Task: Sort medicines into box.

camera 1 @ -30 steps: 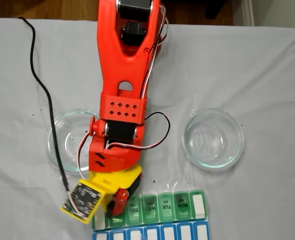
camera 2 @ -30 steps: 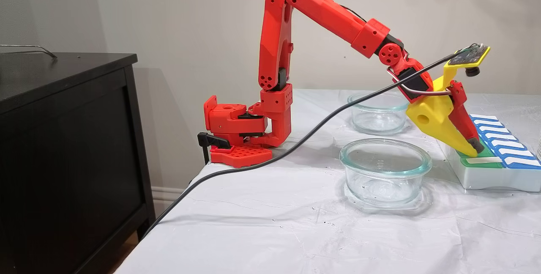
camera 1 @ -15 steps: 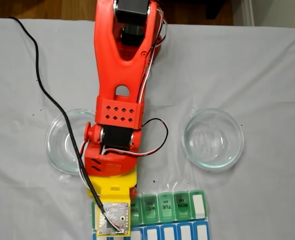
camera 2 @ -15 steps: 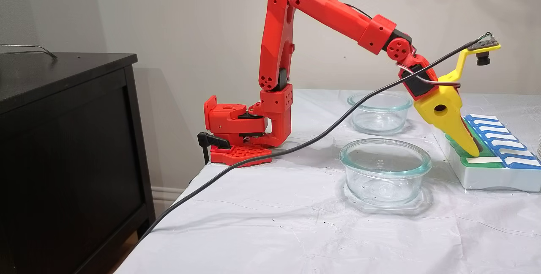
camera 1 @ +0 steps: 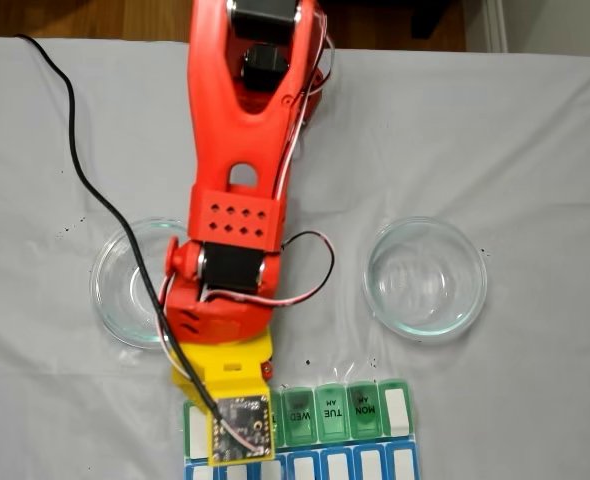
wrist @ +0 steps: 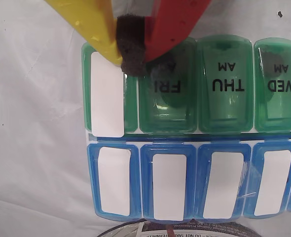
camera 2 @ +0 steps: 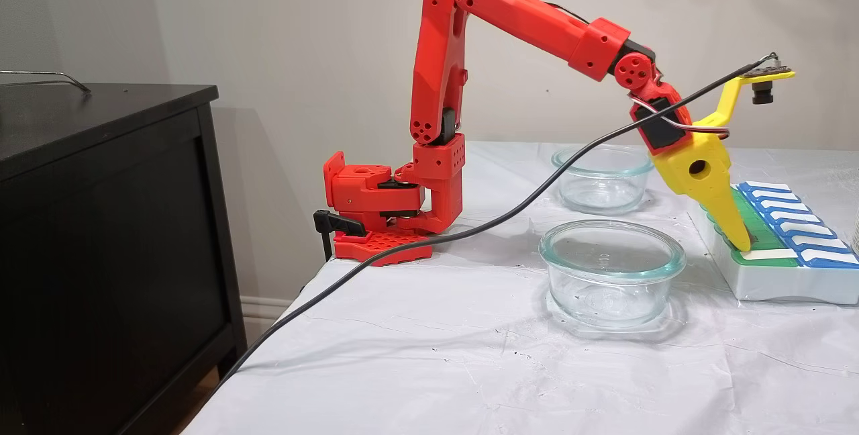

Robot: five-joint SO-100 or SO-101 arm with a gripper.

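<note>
Over the left end of the box [wrist: 185, 128] in the wrist view, the gripper [wrist: 130, 61] hung with its yellow and red fingers pinched together on the dark foam pad, gripping no visible pill. Both glass dishes [camera 1: 425, 277] looked empty, and the lids lay shut. Sorting seemed nearly over; next probably called for lifting clear.

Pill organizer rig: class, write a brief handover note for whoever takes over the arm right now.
Tool: shut, tips at the long pill organizer with translucent green and blue lids, on the seam between the white-labelled end lid and FRI.
Two round clear glass dishes: both look empty.
Lids look closed; there are dark shapes under some green ones, but pills cannot be confirmed.
Done: dishes apparently emptied.
Left: check the compartments, then retract the arm.
</note>
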